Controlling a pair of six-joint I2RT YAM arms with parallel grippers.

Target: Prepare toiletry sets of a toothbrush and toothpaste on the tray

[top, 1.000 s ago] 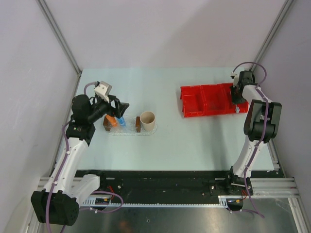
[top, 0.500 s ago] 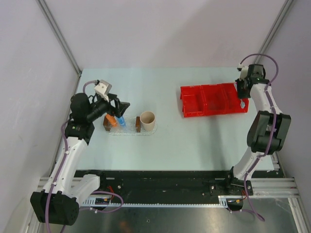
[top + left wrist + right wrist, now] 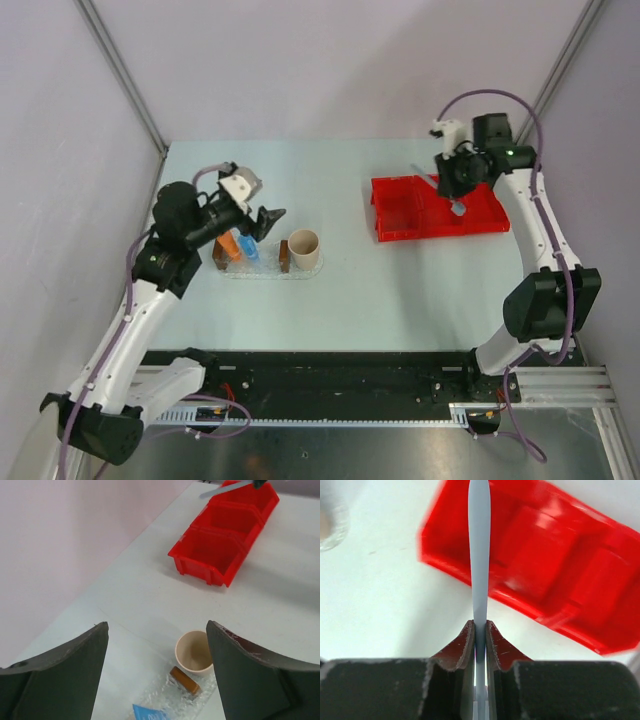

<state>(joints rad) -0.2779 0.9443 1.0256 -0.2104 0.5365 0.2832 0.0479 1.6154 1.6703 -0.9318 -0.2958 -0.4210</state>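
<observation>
- Far left: left pincer (image 3: 268, 222), fingers spread wide with nothing between them, hanging over the table (image 3: 350, 290) just behind the tray.
- Below it: clear bumpy oval tray (image 3: 263, 272), flat on the table, well apart from the red bin.
- On the tray's left part: orange toothpaste tube (image 3: 232, 247) and blue toothpaste tube (image 3: 249, 250), side by side between two brown blocks (image 3: 284, 257).
- At the tray's right end: beige cup (image 3: 303, 246), upright, mouth open, just beside the right-hand brown block; in the left wrist view, seen between the spread fingers with nothing inside.
- Right of centre: red bin (image 3: 420, 215) with several compartments, on the table toward the far edge.
- Over the bin's back part: right pincer (image 3: 452, 183), pressed together on the toothbrush (image 3: 479, 555), pinching the pale blue stick near one end.
- Rest of the toothbrush reaching straight out past the fingertips, lifted above the bin, touching neither bin nor table, far from the tray.
</observation>
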